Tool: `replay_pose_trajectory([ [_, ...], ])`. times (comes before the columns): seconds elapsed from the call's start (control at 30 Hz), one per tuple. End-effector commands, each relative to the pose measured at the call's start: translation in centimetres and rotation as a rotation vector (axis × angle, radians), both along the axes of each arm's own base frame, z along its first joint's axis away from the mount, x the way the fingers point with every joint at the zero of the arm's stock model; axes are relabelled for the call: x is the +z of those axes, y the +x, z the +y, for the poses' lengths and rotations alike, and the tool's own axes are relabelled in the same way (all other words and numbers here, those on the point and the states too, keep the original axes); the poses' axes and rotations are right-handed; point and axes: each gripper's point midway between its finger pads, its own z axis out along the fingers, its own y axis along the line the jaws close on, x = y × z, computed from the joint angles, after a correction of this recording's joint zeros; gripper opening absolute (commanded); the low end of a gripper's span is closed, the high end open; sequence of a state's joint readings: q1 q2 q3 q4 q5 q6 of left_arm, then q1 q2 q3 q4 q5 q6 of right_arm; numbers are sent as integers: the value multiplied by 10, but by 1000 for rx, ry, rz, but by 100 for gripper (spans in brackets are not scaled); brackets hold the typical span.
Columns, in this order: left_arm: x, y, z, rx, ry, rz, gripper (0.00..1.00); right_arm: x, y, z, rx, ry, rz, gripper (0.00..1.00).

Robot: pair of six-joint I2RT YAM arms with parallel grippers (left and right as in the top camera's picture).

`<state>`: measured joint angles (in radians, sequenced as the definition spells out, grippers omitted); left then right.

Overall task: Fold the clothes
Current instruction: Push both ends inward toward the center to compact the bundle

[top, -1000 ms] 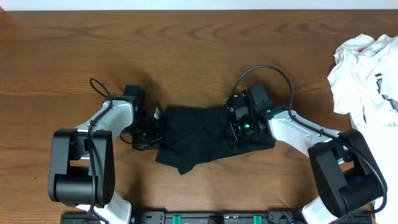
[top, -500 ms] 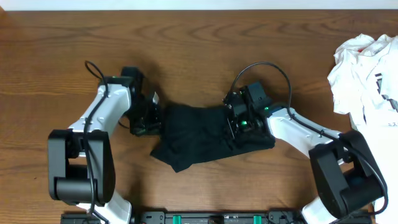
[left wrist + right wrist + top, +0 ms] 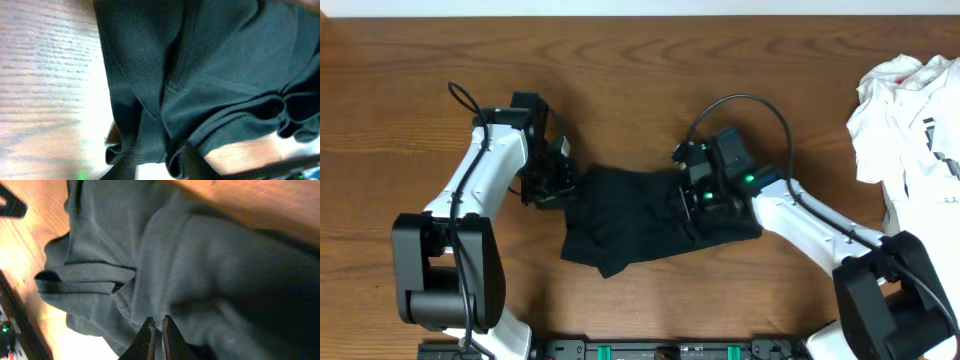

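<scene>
— Where's the black garment (image 3: 640,220)?
— Mid-table, crumpled, towards the near edge. The left gripper (image 3: 558,186) is open above its left edge; the right gripper (image 3: 692,196) hovers over its right part, fingers almost touching.

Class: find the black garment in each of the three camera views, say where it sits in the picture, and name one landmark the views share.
Overhead: the black garment lies crumpled at the centre, a little below the middle.
Left wrist: it fills the middle and right.
Right wrist: it fills nearly the whole picture.
Shared landmark: the brown wooden table, bare at the left edge in the left wrist view and top right in the right wrist view.
</scene>
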<state>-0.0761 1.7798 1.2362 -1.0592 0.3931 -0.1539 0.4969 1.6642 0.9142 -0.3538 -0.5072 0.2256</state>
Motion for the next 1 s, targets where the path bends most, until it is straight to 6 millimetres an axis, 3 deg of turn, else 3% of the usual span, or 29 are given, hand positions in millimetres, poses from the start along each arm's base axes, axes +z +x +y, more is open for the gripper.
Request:
replay_pose_trajectory([
  [0.0,-6,-7,3,-13,23,-7,63,-1,-4,8,13,-32,-20,7],
  [0.07,-13,-10,4,-14,23,-2,77,-5,-9,12,26,-55,-28,10],
  [0.23,-27,-15,4,-14,23,-2,90,-15,-9,9,-14,-138,-44,11],
  [0.73,-48,-32,4,-13,20,27,98,-36,-5,0,-74,-183,-49,7],
  [0.97,-62,-44,3,20,14,50,98,-56,-10,11,-55,-143,19,4],
])
